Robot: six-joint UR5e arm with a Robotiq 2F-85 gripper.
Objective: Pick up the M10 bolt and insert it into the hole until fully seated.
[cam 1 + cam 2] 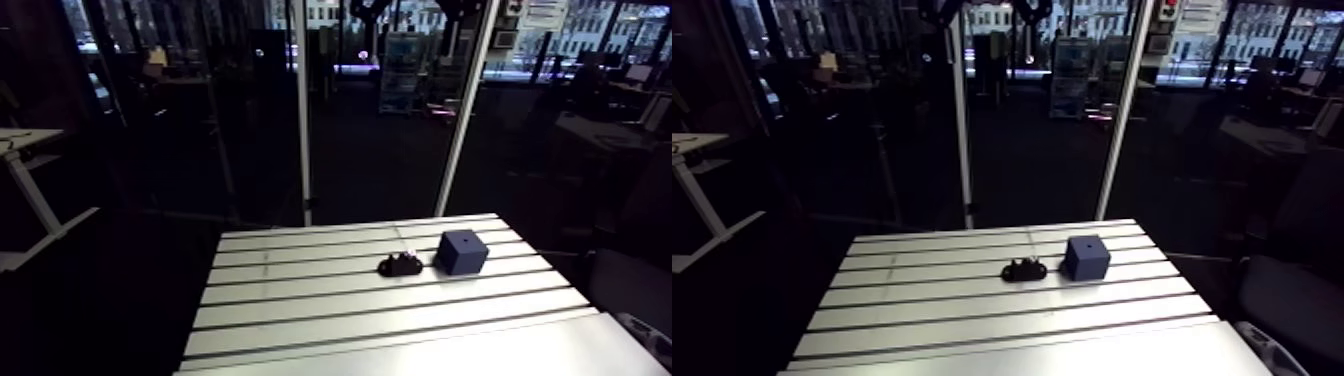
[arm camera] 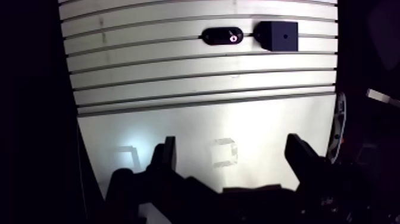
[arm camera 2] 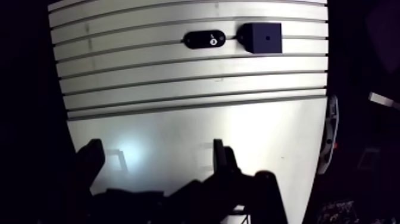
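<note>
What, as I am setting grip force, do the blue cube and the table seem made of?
The blue cube: probably plastic, maybe printed; matte dark-blue faces without glints, sharp edges. The table: metal, likely aluminium; pale satin surface with long straight slots, showing a soft sheen in the wrist view.

Two black, blocky jaws on dark housing (image 2: 196, 199).

A: Where does the arm view sit?
B: High and well back, looking down across the table (image 1: 400, 330) toward its far edge.
A: And the wrist view?
B: Above the table's near part, facing down past the gripper (image 2: 231, 146), closer to the surface.
A: What do both show?
B: The slotted surface, with the blue block (image 1: 461, 251) and the dark holder (image 1: 400, 265) just beside it, far off in both.
</note>
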